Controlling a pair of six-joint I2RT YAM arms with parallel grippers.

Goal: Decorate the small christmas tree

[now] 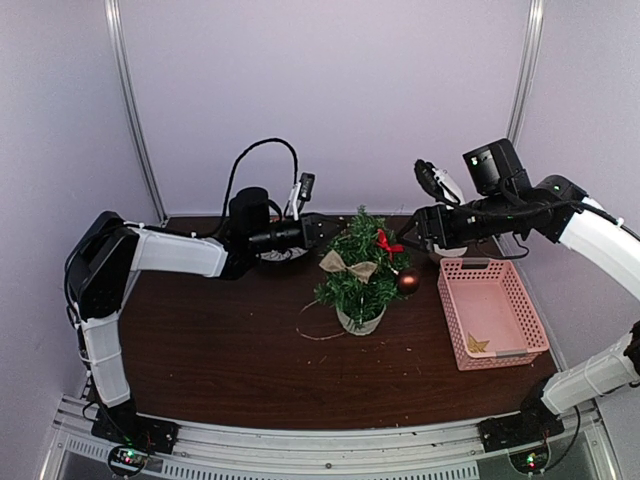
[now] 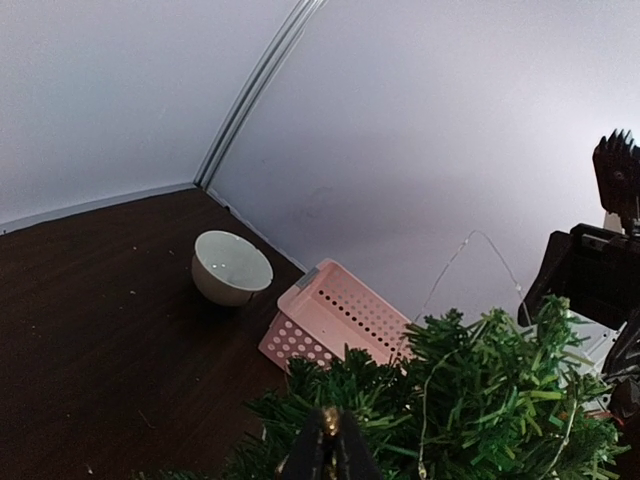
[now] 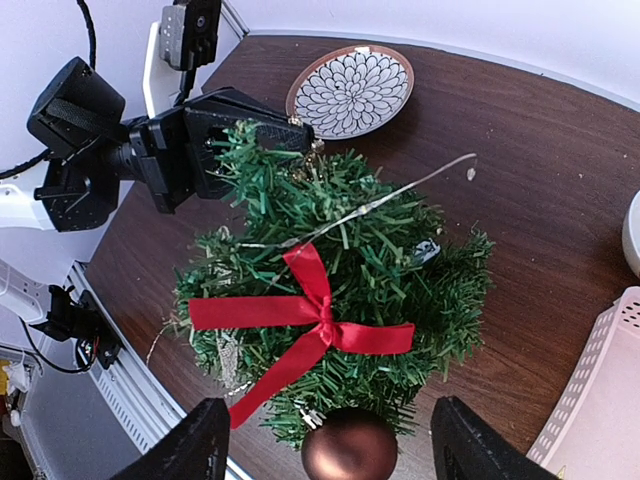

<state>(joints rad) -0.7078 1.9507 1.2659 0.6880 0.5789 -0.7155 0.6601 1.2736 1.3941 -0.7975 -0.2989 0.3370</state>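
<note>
The small christmas tree (image 1: 352, 290) stands in its white pot (image 1: 360, 321) mid-table. It carries a red bow (image 3: 320, 315), a burlap bow (image 1: 348, 265), a bronze ball (image 3: 350, 452) and a thin wire string (image 3: 400, 192) draped over its top. My left gripper (image 1: 320, 228) is at the tree's upper left; in the left wrist view (image 2: 335, 450) it is shut on a small gold piece (image 2: 328, 420) among the needles (image 2: 480, 400). My right gripper (image 3: 335, 455) is open and empty, its fingers (image 3: 195, 445) on either side of the ball, above the tree's right side.
A pink basket (image 1: 490, 310) with a gold star (image 1: 477, 345) lies to the right of the tree. A patterned plate (image 3: 350, 90) sits behind the tree under the left arm. A white bowl (image 2: 230, 265) stands at the back right, near the wall.
</note>
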